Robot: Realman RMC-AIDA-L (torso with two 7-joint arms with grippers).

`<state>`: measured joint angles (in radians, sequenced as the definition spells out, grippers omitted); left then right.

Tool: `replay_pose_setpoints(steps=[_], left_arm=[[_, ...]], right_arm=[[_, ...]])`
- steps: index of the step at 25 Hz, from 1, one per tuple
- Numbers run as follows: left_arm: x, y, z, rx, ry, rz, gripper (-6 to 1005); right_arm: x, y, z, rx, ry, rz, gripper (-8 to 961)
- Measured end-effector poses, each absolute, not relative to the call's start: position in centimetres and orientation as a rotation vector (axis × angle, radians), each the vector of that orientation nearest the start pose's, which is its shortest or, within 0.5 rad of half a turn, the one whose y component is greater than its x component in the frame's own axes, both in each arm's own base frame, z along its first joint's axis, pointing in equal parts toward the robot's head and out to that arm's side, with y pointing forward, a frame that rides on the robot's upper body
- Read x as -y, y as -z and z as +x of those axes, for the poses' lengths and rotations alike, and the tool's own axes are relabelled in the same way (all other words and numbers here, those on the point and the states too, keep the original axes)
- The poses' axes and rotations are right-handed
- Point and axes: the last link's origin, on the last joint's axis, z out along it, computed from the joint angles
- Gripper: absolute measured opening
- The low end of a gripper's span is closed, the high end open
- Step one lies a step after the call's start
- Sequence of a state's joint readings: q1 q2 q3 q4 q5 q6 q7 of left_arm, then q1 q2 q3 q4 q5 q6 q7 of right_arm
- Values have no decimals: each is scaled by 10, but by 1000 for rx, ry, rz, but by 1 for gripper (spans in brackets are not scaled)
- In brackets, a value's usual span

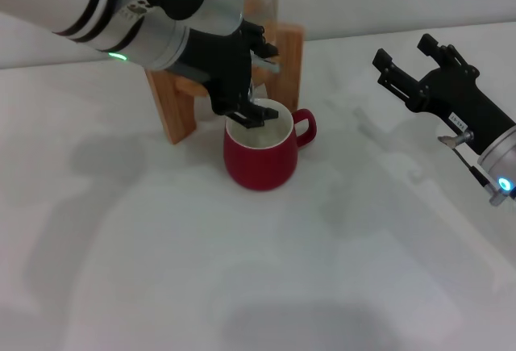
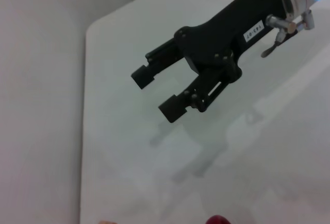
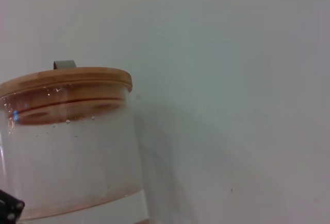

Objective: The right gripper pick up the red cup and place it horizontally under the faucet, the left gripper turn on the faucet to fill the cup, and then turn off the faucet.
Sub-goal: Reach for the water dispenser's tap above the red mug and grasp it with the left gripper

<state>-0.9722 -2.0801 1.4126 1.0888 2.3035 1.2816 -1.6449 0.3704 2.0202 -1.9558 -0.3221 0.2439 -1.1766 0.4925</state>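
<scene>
The red cup (image 1: pixel 260 157) stands upright on the white table in front of the wooden stand (image 1: pixel 173 105), its handle pointing right. My left gripper (image 1: pixel 250 111) is right above the cup's mouth, at the faucet (image 1: pixel 268 64), which it mostly hides; only a bit of chrome shows. My right gripper (image 1: pixel 397 67) is open and empty, held above the table well to the right of the cup. It also shows in the left wrist view (image 2: pixel 153 92), jaws apart. A sliver of the cup (image 2: pixel 218 220) shows there too.
The glass dispenser jar (image 3: pixel 67 152) with a wooden lid (image 3: pixel 64 80) fills the left part of the right wrist view. The stand's right post (image 1: pixel 288 60) rises just behind the cup. The white table (image 1: pixel 363 270) stretches out in front and to the right.
</scene>
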Motion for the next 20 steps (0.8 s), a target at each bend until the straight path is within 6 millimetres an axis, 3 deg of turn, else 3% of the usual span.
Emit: replay_pose_setpoints(steps=[11, 20], left_arm=[[-408, 31, -40, -602, -108, -2759, 833], [-391, 25, -57, -447, 55, -2739, 833]], right_arm=[[-336, 5, 298, -586, -990, -1765, 872], [-336, 3, 297, -577, -998, -1762, 873]])
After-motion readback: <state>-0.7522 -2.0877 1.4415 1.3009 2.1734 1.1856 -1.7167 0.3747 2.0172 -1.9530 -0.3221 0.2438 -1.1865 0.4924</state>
